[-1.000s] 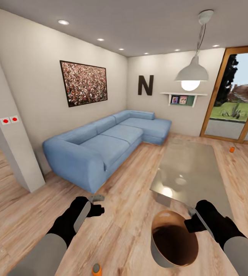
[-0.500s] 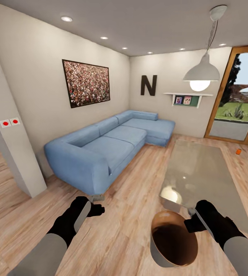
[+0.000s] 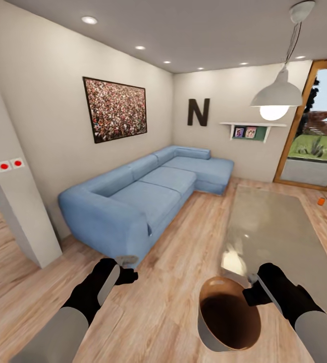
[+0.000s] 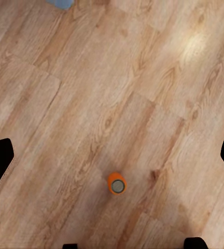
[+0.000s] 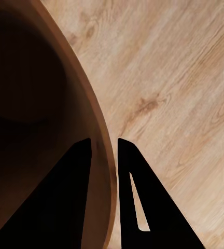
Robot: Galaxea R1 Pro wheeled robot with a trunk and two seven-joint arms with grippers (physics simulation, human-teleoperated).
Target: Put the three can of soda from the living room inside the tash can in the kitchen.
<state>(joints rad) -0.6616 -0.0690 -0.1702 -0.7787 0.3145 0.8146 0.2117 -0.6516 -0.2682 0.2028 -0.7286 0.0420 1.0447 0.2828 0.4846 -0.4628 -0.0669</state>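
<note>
Living room ahead: blue sofa (image 3: 138,194), glass surface (image 3: 279,227), wood floor. Right claw (image 5: 105,150) is clamped on the trash can (image 3: 229,315) rim, held low. Left claw (image 3: 125,267) is spread apart, empty. One soda can (image 4: 116,183) is seen upright on the floor beneath it; another can (image 3: 321,201) is seen far off near the window.

Sofa (image 3: 148,194) left of coffee table (image 3: 279,234); soda can (image 3: 321,201) on floor beyond table.

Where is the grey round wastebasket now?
In the head view the grey round wastebasket is low on the right, its rim pinched by the right gripper.
</note>
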